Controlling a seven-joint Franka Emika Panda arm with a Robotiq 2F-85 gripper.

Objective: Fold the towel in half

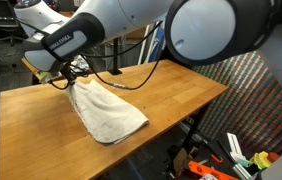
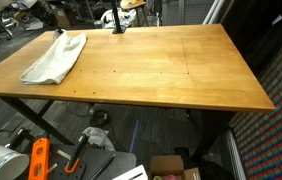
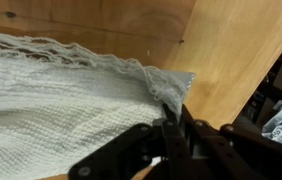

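The towel [image 1: 109, 112] is a white woven cloth lying on the wooden table [image 1: 176, 85]. One corner of it is pulled up off the surface. My gripper [image 1: 73, 70] is shut on that raised corner. In the wrist view the black fingers [image 3: 169, 120] pinch the frayed corner of the towel [image 3: 51, 100], and the cloth spreads out to the left over the wood. In an exterior view the towel [image 2: 53, 60] lies near the far left corner of the table [image 2: 171, 70]. The gripper is hard to make out there.
A black cable [image 1: 131, 72] trails from the arm across the tabletop. In front of the table are an orange tool [image 2: 39, 158] and a cardboard box [image 2: 171, 168]. A patterned panel stands beyond the table's right edge.
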